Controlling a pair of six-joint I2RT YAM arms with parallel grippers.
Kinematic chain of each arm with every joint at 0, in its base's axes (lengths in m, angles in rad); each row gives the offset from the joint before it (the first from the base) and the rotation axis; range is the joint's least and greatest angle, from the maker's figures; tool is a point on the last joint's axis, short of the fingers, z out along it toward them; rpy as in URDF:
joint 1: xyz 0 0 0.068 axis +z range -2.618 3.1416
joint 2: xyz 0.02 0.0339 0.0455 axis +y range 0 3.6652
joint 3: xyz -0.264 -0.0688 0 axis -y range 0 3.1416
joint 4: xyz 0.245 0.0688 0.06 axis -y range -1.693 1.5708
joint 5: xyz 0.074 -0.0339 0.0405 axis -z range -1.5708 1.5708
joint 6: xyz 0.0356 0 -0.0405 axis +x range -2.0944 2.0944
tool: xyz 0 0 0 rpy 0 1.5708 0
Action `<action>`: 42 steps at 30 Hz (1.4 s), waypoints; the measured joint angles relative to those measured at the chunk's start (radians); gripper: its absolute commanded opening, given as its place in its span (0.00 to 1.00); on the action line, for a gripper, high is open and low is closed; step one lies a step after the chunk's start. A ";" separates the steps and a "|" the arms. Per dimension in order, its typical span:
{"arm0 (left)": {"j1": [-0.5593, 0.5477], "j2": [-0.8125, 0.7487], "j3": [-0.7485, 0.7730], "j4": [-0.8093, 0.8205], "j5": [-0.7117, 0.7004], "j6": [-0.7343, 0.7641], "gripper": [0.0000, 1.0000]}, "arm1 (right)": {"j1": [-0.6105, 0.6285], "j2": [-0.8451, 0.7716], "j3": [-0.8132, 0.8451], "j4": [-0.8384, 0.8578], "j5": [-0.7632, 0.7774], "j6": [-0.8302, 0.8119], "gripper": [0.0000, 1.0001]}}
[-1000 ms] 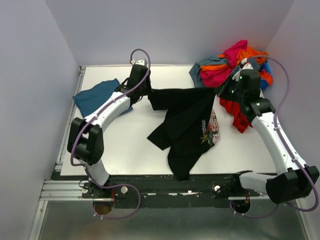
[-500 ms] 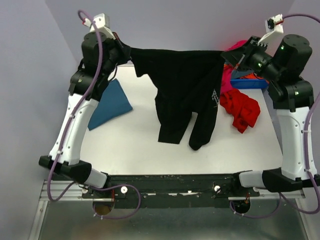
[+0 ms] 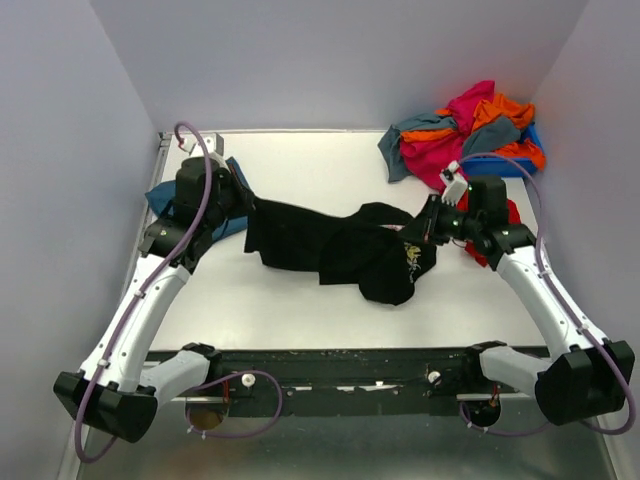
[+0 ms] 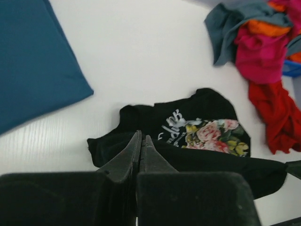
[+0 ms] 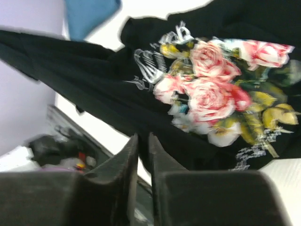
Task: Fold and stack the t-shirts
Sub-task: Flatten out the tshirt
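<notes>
Teal t-shirt folded; black t-shirt bunched on the desk, left fingers clamped on it, right fingers barely parted; pile waits.

The black t-shirt is seen as soft, matt, creased cloth, with its floral print laid on as a smoother film. The teal-blue t-shirt at upper left is shown as flat matt cloth. The table is seen as smooth, white and faintly sheened, and the rail at lower left as ribbed bare metal.
</notes>
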 measured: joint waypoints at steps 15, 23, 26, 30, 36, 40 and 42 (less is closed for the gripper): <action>0.079 -0.077 -0.236 0.002 -0.158 -0.044 0.00 | 0.150 0.000 -0.417 0.150 0.239 0.068 0.60; 0.124 -0.108 -0.236 -0.009 -0.230 -0.080 0.00 | 0.150 -0.097 -0.468 0.107 0.499 0.166 0.51; 0.124 -0.107 -0.236 -0.009 -0.230 -0.087 0.00 | 0.150 -0.104 -0.497 0.105 0.534 0.188 0.50; 0.125 -0.107 -0.236 -0.009 -0.231 -0.093 0.00 | 0.150 -0.056 -0.522 0.114 0.541 0.212 0.47; 0.125 -0.107 -0.236 -0.009 -0.230 -0.096 0.00 | 0.151 0.058 -0.520 0.168 0.498 0.229 0.01; 0.126 -0.103 -0.236 -0.009 -0.231 -0.096 0.00 | 0.151 0.048 -0.478 0.097 0.539 0.233 0.01; 0.128 -0.093 -0.227 -0.013 -0.232 -0.096 0.00 | 0.150 0.016 -0.418 0.036 0.587 0.227 0.01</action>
